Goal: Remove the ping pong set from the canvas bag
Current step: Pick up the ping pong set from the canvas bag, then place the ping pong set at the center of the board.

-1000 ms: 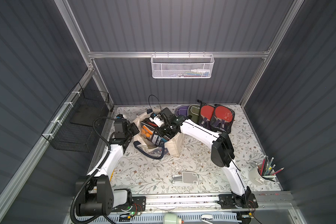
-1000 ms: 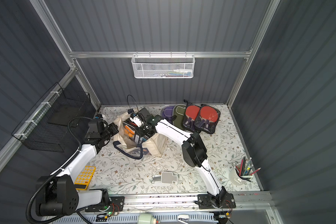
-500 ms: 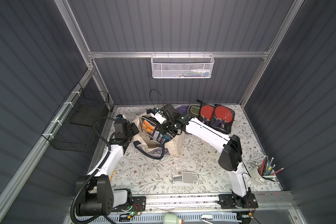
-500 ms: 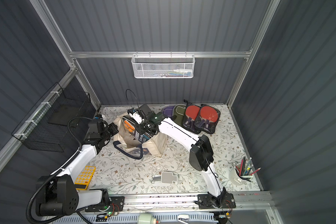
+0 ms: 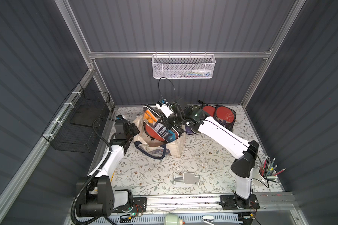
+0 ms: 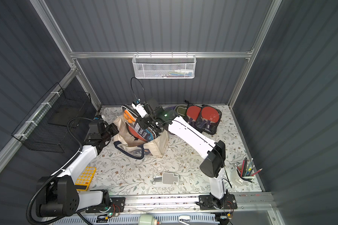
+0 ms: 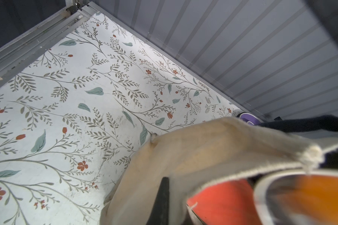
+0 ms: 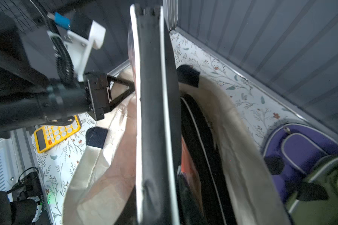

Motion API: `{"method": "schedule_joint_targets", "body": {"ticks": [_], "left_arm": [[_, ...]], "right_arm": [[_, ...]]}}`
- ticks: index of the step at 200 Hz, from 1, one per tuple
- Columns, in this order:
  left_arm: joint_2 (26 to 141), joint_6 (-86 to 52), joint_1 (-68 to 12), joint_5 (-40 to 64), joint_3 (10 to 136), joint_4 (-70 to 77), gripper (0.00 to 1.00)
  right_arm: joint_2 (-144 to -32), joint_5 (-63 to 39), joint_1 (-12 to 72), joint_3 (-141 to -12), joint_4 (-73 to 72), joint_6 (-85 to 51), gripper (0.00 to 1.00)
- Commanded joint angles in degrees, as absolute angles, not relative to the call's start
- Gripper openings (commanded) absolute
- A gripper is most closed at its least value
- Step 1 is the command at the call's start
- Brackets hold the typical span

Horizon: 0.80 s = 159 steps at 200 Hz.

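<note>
Lifting is the step in hand, by my reading. The right gripper (image 5: 165, 122) is clamped on the ping pong set (image 5: 157, 127), a black-rimmed clear case showing orange balls and a dark and blue printed card. In both top views the set stands tilted, a little left of frame centre. Its upper half is above the mouth of the canvas bag (image 5: 177, 145) and its lower part is down inside. In the right wrist view the set's black edge runs up the middle of the frame, with cream cloth either side of it lower down.

The left gripper (image 5: 134, 130) is closed at the bag's rim, on the left-of-frame side. The left wrist view shows one dark finger (image 7: 162, 194) against the cream cloth; the second finger is hidden. I take this as a pinch on the rim to anchor the bag.

The bag sits slumped on the floral counter (image 5: 183, 161).

Judgement: the set is roughly half out. The next move calls for more upward travel until the lower edge clears the rim, with the left pinch holding so the bag does not ride up with it. After that, carry it to bare counter.

Risks: the case rim could catch on loose cloth. A paddle case (image 5: 220, 116) lies at the upper right, so set down away from it.
</note>
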<state>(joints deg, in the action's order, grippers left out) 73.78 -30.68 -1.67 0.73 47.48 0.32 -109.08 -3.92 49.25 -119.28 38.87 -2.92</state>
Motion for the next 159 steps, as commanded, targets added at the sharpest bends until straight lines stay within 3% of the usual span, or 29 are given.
{"method": "schedule_joint_targets", "body": {"ticks": [1,93,159], "left_arm": [[75.05,-31.15,-1.32,-1.31,47.17,-0.77,0.00],[75.15,-30.86,-1.25,-1.80,47.48,-0.75,0.00],[74.27,-30.98,-1.24,-2.37,49.26,-2.00,0.00]], "right_arm": [[-101.95,-0.48,48.96,-122.78,34.76,-4.77,0.00],[-82.25,8.23,46.75,-108.74,32.42,-9.98,0.00],[-64.51,7.57,34.45,-85.96,29.38,-23.24,0.00]]}}
